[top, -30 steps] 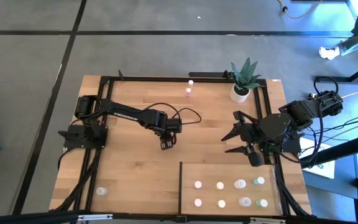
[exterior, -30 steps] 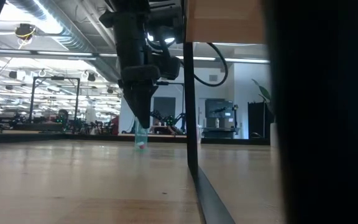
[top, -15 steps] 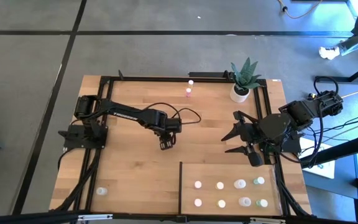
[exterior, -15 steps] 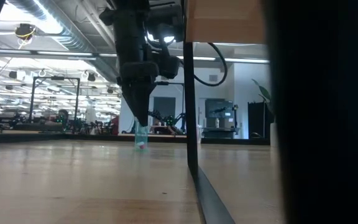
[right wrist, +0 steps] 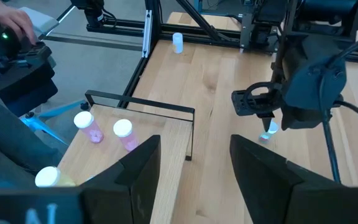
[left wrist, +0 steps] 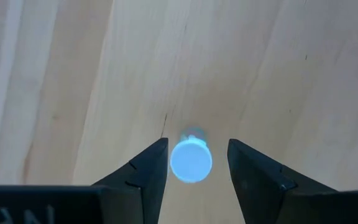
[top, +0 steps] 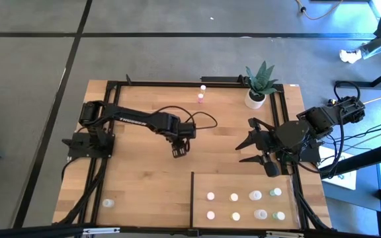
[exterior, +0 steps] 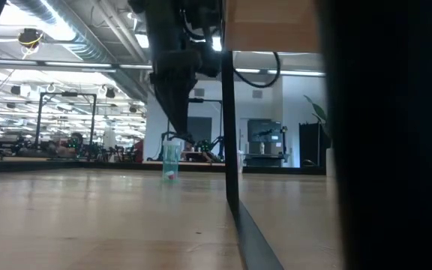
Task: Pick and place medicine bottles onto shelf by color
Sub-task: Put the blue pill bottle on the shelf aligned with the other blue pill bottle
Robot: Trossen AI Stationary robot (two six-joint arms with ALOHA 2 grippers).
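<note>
Mid-table, well clear of every edge, the left gripper (top: pixel 178 151) hangs spread around a standing medicine bottle (left wrist: pixel 191 160), gaps visible only from its wrist. Right gripper (top: pixel 259 151) waits spread beside the shelf (top: pixel 243 182).

Plenty of bare counter (top: pixel 137 165) left of the shelf (top: pixel 243 182), so a tool can roam there freely. The left tool (top: pixel 179 151) hangs mid-counter with a small bottle (left wrist: pixel 191 160) standing between its parted fingers. The shelf's dark edge (top: pixel 192 195) is a low wall along its left side. Far right, the plant pot (top: pixel 255 99) crowds that corner, and the right tool (top: pixel 260 151) sits spread just above the shelf's far edge.
</note>
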